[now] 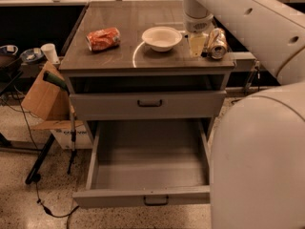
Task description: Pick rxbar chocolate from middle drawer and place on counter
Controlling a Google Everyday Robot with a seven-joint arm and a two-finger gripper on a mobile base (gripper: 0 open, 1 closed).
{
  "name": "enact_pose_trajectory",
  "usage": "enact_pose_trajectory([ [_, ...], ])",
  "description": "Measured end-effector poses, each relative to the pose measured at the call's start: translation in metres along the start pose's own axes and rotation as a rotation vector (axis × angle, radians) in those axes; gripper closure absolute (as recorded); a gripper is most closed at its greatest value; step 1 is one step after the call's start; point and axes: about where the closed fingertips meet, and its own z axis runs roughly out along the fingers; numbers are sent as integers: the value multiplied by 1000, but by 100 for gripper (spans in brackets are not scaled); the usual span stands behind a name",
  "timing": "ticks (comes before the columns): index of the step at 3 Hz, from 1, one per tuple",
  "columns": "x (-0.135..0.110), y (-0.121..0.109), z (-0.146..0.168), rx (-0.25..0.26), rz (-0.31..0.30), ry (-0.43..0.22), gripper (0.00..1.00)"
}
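The gripper (197, 43) is down at the right front part of the glossy grey-brown counter (138, 15), at the end of the robot's thick white arm (248, 20), which crosses the upper right corner of the camera view. Its pale yellowish tip meets the counter surface, or nearly does. Whether its grip is spread, closed or clamped on anything cannot be told.

Right against the gripper's right side sits a narrow dark shape (206, 50) that looks like the rxbar chocolate in its near-black wrapper. It lies between the gripper and a gold metal can (218, 43) lying on its side. Whether the bar rests freely on the counter or is gripped is unclear.

Just left of the gripper stands a shallow round white bowl (162, 37), with a pale curved ring line (135, 55) on the counter at its left edge. Farther left of the gripper, well apart, lies a crushed orange can (103, 38).

Below the gripper, the shallower grey drawer front (147, 104) with a dark handle is shut. Under it the wide grey metal middle drawer (143, 197) stands pulled fully out toward the camera, its smooth grey floor showing.

Far to the gripper's left, beside the cabinet, a brown cardboard box (40, 97) leans, with a white cup (49, 53) above it. The robot's rounded white body (259, 166) fills the lower right.
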Motion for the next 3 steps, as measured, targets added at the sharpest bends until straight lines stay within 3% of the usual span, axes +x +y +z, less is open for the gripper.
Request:
enact_pose_trajectory([
  [1, -9, -8, 8, -6, -3, -18, 100],
  [3, -11, -25, 25, -10, 65, 7, 58],
])
